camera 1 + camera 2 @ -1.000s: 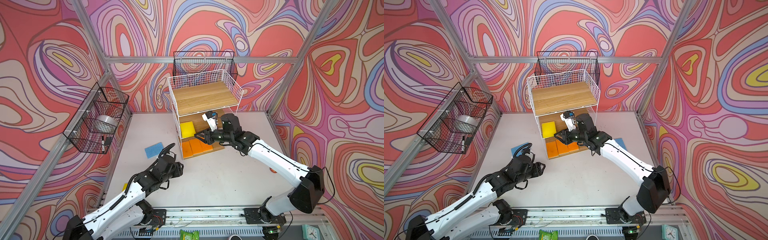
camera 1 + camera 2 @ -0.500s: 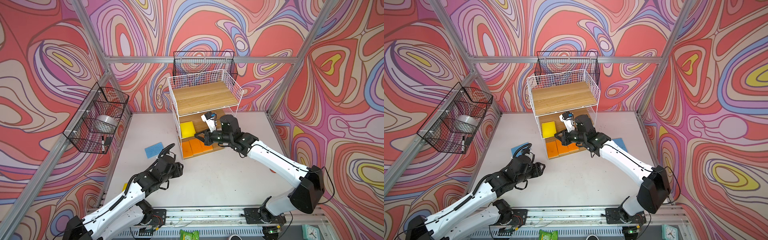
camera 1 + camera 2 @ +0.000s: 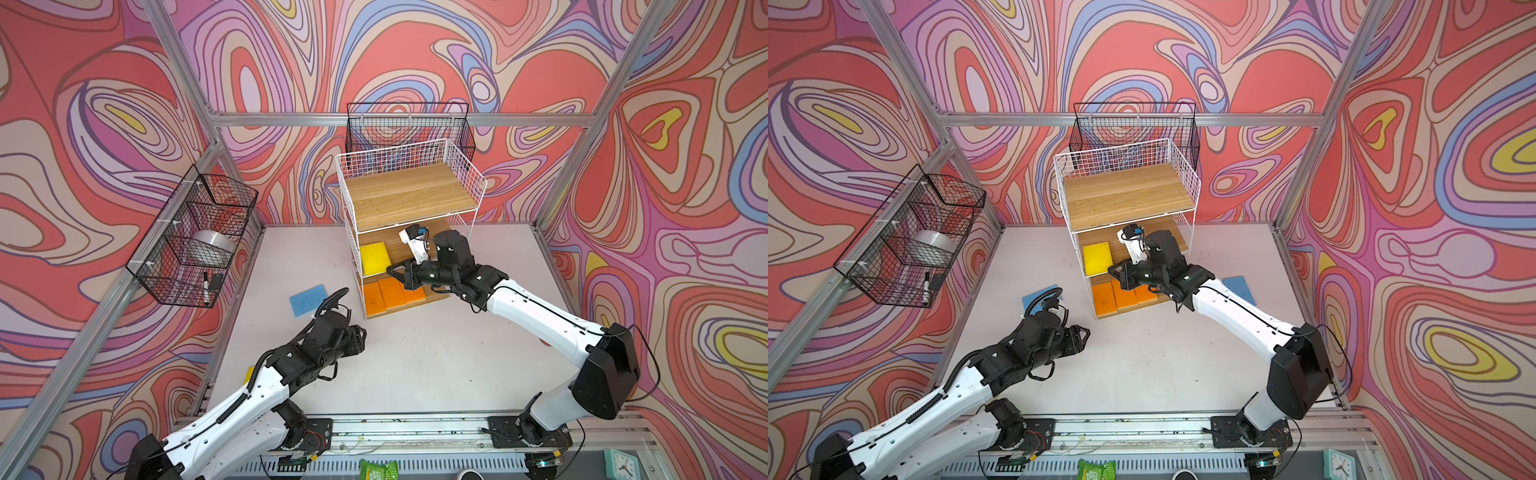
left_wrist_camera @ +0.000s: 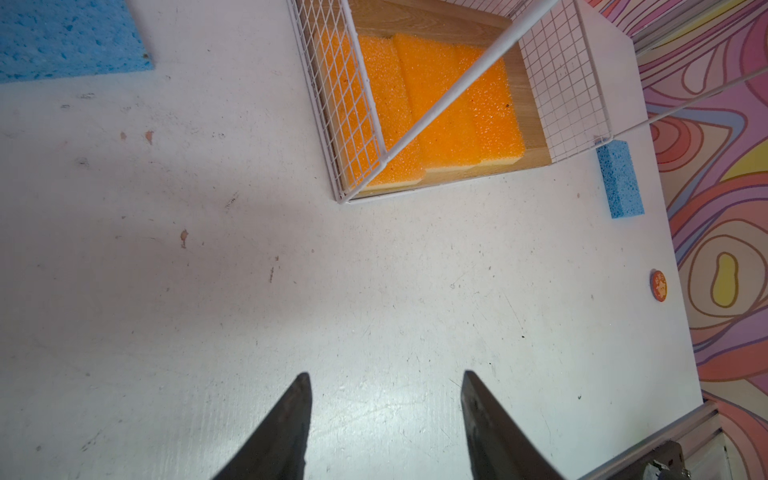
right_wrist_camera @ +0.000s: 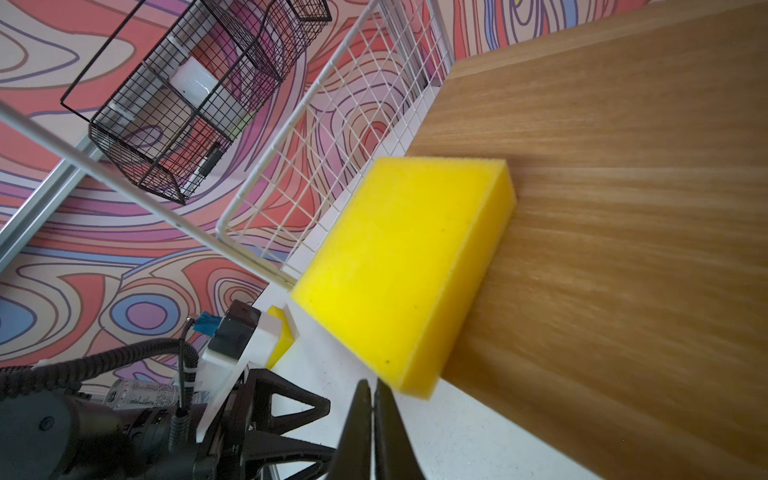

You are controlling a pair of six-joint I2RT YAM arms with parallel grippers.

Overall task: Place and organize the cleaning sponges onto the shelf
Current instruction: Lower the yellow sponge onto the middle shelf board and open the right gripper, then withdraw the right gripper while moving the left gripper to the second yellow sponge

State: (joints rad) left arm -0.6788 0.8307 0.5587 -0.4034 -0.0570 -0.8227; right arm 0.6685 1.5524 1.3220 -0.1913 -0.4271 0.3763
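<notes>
The shelf [image 3: 411, 195] is a white wire rack with wooden boards. A thick yellow sponge [image 5: 407, 266] lies at the left of its middle board [image 5: 623, 208], one corner hanging over the front edge. My right gripper [image 5: 372, 386] is shut and empty just in front of that corner. Three orange sponges [image 3: 392, 293] lie side by side on the bottom board. One blue sponge [image 3: 307, 299] lies on the table left of the shelf, another blue sponge [image 3: 1237, 289] to its right. My left gripper [image 4: 384, 376] hangs open over bare table. A second yellow sponge [image 3: 250, 374] lies beside the left arm.
A black wire basket [image 3: 195, 245] with a tape roll and a marker hangs on the left wall, and another black basket [image 3: 409, 124] on the back wall behind the shelf. A small orange disc [image 4: 658, 284] lies near the table's right edge.
My right gripper's jaws have closed in front of the yellow sponge, and its wrist has shifted slightly. The left arm has not moved.
</notes>
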